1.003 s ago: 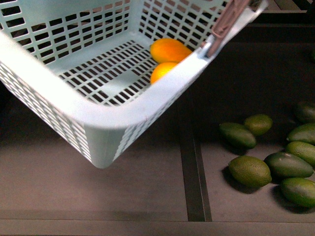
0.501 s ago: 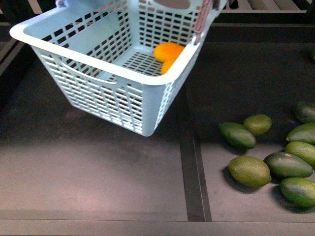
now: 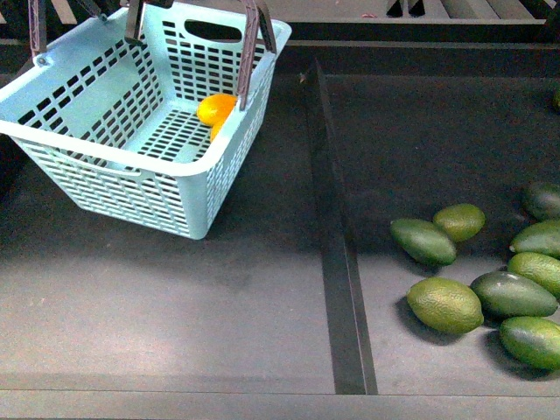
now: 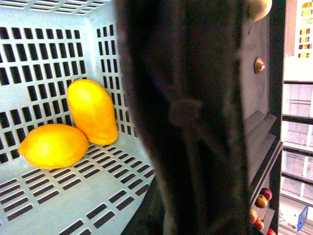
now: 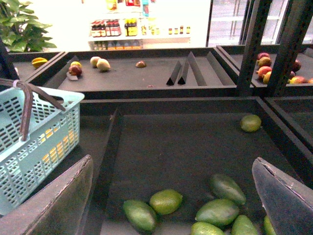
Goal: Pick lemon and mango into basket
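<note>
The lemon and mango are lying together inside the basket, which is hanging tilted by its handle on the left arm's side, whose fingers I cannot tell, while the right fingers are gaping wide and empty over the green fruits.

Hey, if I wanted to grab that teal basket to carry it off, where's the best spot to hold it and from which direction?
Probably the grey-brown swing handle, from above. It stands raised over the basket, so a gripper can close around its bar, and lifting there keeps the lemon and mango inside.
</note>
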Robot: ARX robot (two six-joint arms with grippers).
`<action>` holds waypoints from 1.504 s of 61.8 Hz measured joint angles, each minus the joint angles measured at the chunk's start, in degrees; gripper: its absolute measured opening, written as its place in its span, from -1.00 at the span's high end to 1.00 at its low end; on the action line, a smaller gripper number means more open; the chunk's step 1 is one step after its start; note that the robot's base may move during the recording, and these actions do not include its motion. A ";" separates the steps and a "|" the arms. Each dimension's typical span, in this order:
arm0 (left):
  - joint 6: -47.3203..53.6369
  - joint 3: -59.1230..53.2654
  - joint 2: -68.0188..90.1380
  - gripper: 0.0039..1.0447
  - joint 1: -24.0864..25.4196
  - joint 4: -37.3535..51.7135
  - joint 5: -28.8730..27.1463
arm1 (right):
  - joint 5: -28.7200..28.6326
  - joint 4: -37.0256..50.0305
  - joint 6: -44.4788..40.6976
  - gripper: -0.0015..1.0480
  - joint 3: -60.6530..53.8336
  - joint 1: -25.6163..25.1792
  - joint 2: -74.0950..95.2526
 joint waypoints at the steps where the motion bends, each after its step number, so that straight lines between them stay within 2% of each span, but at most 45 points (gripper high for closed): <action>1: -0.02 -0.85 -0.48 0.92 0.02 0.17 -0.02 | 0.00 0.00 0.00 -0.83 0.00 0.00 0.00; 9: -0.48 -5.77 -3.43 0.89 0.07 0.63 -0.04 | 0.00 0.00 0.00 -0.83 0.00 0.00 -0.02; 12: -0.79 -8.15 -4.57 0.65 0.07 0.68 -0.09 | 0.00 0.00 0.00 -0.83 0.00 0.00 -0.02; 16: -1.20 -9.94 -5.55 0.44 0.20 1.29 0.00 | 0.00 0.00 0.00 -0.83 0.00 0.00 -0.02; 23: -1.86 -15.30 -10.08 -0.10 0.76 2.36 -1.31 | 0.02 0.00 0.00 -0.83 0.00 0.00 0.00; 28: -2.45 -18.18 -13.53 -0.37 1.27 2.21 -2.86 | 0.00 0.00 0.00 -0.83 0.00 0.00 0.00; 34: -0.92 -21.42 -19.17 -0.77 2.56 -4.61 -8.72 | 0.00 0.00 0.00 -0.83 -0.02 0.00 -0.02; 37: 0.68 -22.97 -21.94 -0.90 3.28 -8.57 -8.96 | 0.00 0.00 0.00 -0.83 0.00 0.00 0.00; 42: 1.40 -26.71 -26.86 -0.87 4.17 -13.31 -10.32 | 0.00 0.00 0.00 -0.83 0.00 0.00 0.00; 46: 3.30 -29.62 -30.16 -0.87 4.33 -14.38 -8.74 | 0.00 0.00 0.00 -0.83 0.00 0.00 -0.02; 49: 13.05 -36.96 -33.68 -0.71 4.72 -0.76 -3.61 | 0.00 0.00 0.00 -0.83 0.00 0.00 -0.02; 51: 23.50 -43.71 -36.35 -0.58 4.90 11.61 -0.81 | 0.00 0.00 0.00 -0.83 0.00 0.00 -0.02; 53: 36.02 -50.73 -38.64 -0.45 5.07 23.93 0.31 | 0.00 0.00 0.00 -0.83 0.00 0.00 -0.02; 54: 38.71 -52.41 -39.15 -0.41 5.09 26.91 0.48 | 0.02 0.00 0.00 -0.83 0.00 0.00 -0.02; 58: 58.14 -64.43 -42.38 -0.14 5.44 50.14 1.38 | 0.02 0.00 0.00 -0.83 0.00 0.00 -0.02; 63: 71.56 -73.07 -47.08 0.16 6.40 62.36 1.79 | 0.00 0.00 0.00 -0.83 0.00 0.00 0.00; 68: 77.61 -80.17 -52.19 0.50 7.41 65.99 1.97 | 0.00 0.00 0.00 -0.83 0.00 0.00 -0.02; 71: 79.82 -85.68 -55.47 0.81 7.78 67.10 2.80 | 0.00 0.00 0.00 -0.83 0.00 0.00 -0.02; 73: 80.28 -87.86 -56.76 0.94 7.91 67.41 3.06 | 0.00 0.00 0.00 -0.83 0.00 0.00 0.00; 78: 81.00 -92.21 -60.24 0.94 8.31 67.91 3.52 | 0.00 0.00 0.00 -0.83 0.00 0.00 -0.02; 81: 81.24 -94.60 -62.75 0.94 9.92 67.98 6.01 | 0.00 0.00 0.00 -0.83 0.00 0.00 -0.02; 93: 81.42 -102.16 -71.71 0.94 11.30 66.97 6.27 | 0.00 0.00 0.00 -0.83 0.00 0.00 -0.02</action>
